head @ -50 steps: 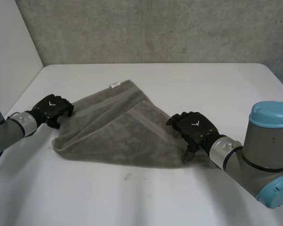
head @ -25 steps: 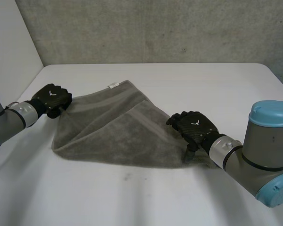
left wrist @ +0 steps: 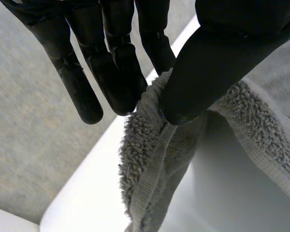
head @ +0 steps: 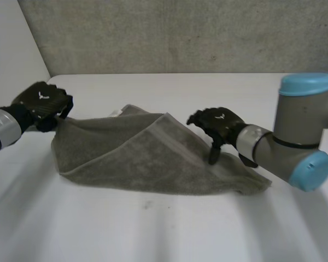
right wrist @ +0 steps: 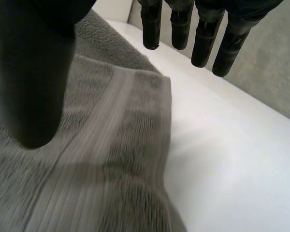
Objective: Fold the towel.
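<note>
Towel (head: 136, 158) is grey and lies on the white tabletop (head: 153, 229), between the two hands. One layer is folded over on a diagonal, with its striped band running along the fold edge towards the right hand.

Left hand (head: 41, 101) is at the towel's far left corner and holds it up off the tabletop. The cloth slopes down from there to the flat part. In the left wrist view the fingers (left wrist: 116, 63) are curled, with gaps between them, pinching the terry edge against the thumb. The towel hangs from that pinch in a fold.

Right hand (head: 221, 123) is above the towel's right side, near the striped band. In the right wrist view its fingers (right wrist: 203, 34) are straight, spread apart and clear of the cloth, out past the towel's edge over bare tabletop. The thumb points down at the band, but I can't tell if it touches. Nothing is gripped on this side.

The towel's right-hand corner lies flat below the right forearm.
</note>
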`<state>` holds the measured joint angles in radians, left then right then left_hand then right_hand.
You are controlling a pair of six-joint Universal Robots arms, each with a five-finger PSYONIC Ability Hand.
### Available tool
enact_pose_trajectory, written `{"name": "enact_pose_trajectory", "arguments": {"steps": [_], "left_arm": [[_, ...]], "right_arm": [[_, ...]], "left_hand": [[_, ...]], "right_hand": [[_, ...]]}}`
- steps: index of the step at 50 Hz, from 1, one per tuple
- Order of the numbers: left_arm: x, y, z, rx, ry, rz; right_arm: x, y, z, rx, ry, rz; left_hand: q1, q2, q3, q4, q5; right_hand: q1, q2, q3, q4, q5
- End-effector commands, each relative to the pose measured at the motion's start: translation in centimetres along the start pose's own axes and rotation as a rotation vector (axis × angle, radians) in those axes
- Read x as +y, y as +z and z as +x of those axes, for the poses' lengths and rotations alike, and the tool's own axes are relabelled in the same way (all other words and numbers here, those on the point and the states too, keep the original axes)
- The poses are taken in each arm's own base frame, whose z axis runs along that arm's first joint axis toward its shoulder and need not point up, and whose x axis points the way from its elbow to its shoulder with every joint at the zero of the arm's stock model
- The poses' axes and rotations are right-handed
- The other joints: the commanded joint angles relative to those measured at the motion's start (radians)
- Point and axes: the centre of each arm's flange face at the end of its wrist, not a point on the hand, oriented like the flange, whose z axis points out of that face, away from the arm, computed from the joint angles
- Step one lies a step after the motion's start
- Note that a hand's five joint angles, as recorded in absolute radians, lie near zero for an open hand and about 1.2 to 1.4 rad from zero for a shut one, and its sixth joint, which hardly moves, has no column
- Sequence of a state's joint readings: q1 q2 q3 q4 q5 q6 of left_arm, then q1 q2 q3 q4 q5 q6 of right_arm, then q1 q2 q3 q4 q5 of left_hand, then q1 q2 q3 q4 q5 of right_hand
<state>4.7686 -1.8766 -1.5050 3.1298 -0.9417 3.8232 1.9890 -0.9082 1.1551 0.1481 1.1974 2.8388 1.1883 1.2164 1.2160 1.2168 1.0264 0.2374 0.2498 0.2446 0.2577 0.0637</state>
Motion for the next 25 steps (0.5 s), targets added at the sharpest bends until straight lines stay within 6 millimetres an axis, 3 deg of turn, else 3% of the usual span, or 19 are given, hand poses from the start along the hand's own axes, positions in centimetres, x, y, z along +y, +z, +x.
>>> {"name": "enact_pose_trajectory", "arguments": {"steps": [1,11,25], "left_arm": [[-4.8,-2.3,0.0,-0.019,-0.031,0.086],[-7.7,-4.1,0.1,-0.039,-0.056,0.151],[-10.6,-5.8,0.5,-0.049,-0.045,0.223]], "right_arm": [[-1.2,3.8,-3.0,-0.121,0.021,0.055],[-0.6,6.0,-6.8,-0.246,0.025,0.053],[-1.4,6.7,-10.0,-0.314,-0.018,0.113]], "left_hand": [[0.208,0.18,0.18,0.18,0.195],[0.208,0.18,0.18,0.18,0.195],[0.208,0.18,0.18,0.18,0.195]], "right_hand": [[-0.038,-0.051,-0.046,-0.059,-0.039],[-0.017,-0.03,-0.025,-0.038,-0.018],[-0.017,-0.03,-0.025,-0.038,-0.018]]}}
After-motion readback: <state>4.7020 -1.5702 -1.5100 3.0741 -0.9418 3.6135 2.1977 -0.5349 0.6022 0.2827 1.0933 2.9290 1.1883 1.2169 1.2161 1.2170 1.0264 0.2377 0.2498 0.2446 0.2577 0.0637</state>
